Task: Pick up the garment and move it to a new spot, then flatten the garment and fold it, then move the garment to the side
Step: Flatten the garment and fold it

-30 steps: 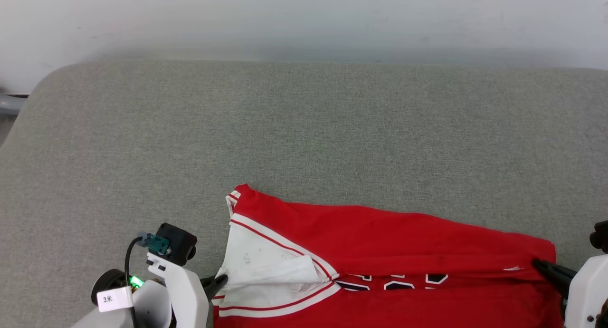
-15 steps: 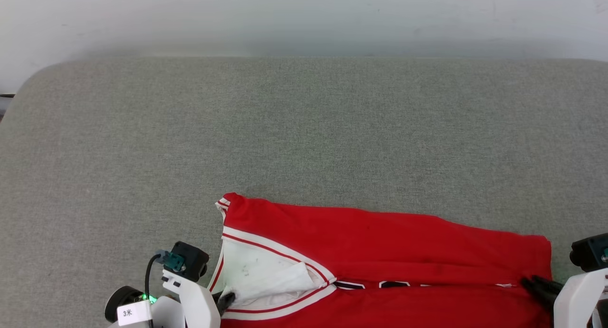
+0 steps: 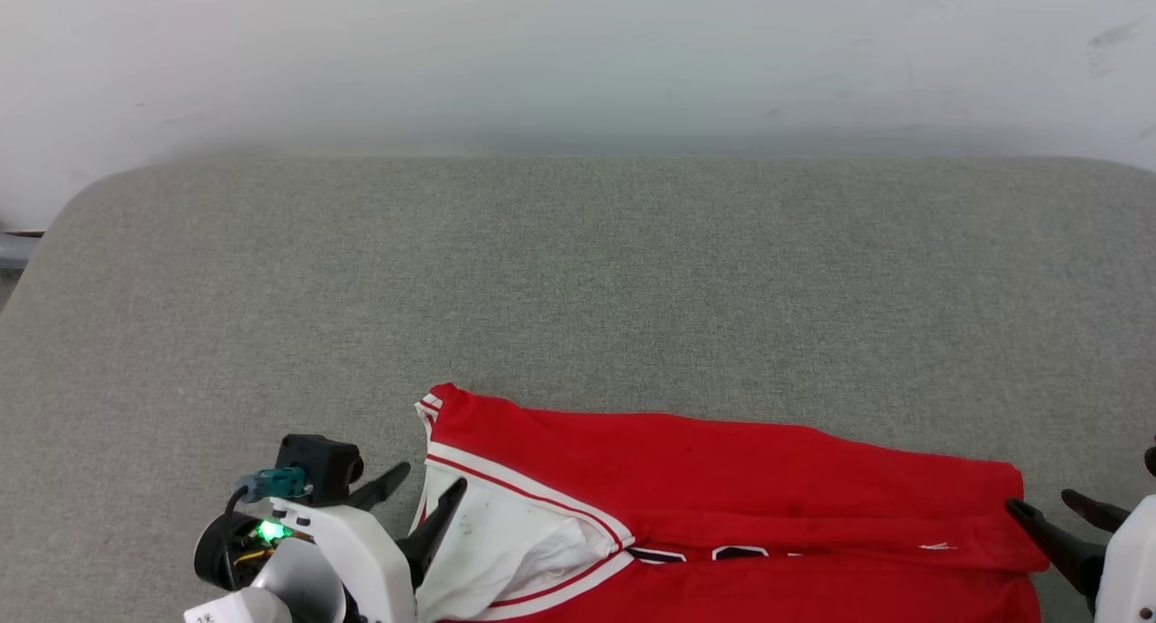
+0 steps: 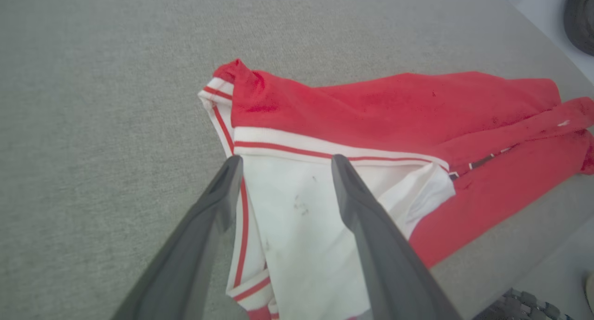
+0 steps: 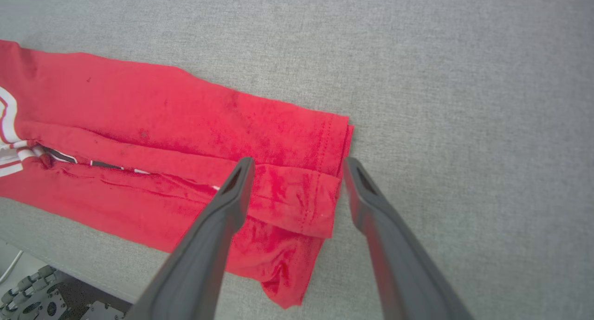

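Straddles white sleeve edge of folded red jersey shirt [image 3: 722, 465] with spread left gripper [image 4: 286, 158]; brackets hem with spread right gripper [image 5: 298, 160].

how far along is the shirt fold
Done: the garment lies on the grey table folded lengthwise into a long band. In hand: the left gripper at the white sleeve and the right gripper at the hem are both open, gripping nothing. Left: likely folding it shorter, then moving it aside.
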`<state>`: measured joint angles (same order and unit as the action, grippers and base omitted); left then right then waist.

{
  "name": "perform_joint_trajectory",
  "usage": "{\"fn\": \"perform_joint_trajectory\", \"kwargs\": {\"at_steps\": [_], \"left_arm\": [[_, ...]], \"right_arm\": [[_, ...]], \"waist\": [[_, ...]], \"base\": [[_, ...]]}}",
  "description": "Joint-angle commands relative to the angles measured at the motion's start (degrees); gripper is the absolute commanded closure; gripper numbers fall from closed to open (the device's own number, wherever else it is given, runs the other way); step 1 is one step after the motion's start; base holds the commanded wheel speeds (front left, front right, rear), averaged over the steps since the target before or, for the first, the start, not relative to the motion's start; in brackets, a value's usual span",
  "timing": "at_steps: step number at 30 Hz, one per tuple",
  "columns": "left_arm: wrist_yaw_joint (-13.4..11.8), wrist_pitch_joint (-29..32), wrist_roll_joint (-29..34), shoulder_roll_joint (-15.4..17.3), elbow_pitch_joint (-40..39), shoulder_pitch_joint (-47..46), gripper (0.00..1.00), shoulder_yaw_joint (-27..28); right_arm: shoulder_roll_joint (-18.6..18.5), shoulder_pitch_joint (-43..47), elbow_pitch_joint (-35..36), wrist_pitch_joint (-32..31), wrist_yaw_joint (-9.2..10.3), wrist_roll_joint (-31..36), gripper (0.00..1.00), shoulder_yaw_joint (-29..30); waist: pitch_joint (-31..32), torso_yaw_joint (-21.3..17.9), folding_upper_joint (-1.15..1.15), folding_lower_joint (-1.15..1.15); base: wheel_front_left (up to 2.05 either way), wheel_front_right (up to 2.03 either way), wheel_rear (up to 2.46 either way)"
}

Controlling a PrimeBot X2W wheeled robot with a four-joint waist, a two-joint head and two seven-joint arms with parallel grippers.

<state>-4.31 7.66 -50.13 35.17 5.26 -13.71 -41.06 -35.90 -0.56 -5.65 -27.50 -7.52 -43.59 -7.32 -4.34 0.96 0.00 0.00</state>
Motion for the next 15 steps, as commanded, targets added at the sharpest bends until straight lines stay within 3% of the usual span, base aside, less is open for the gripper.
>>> {"fn": "perform_joint_trajectory", "kwargs": {"at_steps": [1, 8, 11, 15], "left_arm": [[-0.8, -3.5, 1.4, -0.9, -0.1, 0.5, 0.0, 1.0], [-2.3, -20.5, 8.0, -3.9, 1.0, 0.2, 0.0, 4.3], [-4.1, -22.7, 11.2, -6.1, 1.5, 0.1, 0.0, 7.9], [-4.3, -22.9, 20.5, -9.6, -3.4, 0.9, 0.0, 16.0]], "right_arm": [[1.3, 1.5, 0.7, -1.2, 0.07, -0.3, 0.0, 2.0], [7.9, 4.5, 2.1, -7.4, 0.06, 1.4, 0.0, 10.3], [11.1, 4.7, 1.8, -9.5, 0.06, 2.5, 0.0, 14.1], [15.4, 3.6, 1.2, -11.9, 0.06, 4.0, 0.0, 19.2]], "waist": [[0.6, -0.1, 0.0, 0.0], [1.1, 0.1, 0.0, 0.0], [0.7, 0.4, 0.0, 0.0], [-0.3, 1.0, 0.0, 0.0]], "base": [[0.0, 0.0, 0.0], [0.0, 0.0, 0.0], [0.0, 0.0, 0.0], [0.0, 0.0, 0.0]]}}
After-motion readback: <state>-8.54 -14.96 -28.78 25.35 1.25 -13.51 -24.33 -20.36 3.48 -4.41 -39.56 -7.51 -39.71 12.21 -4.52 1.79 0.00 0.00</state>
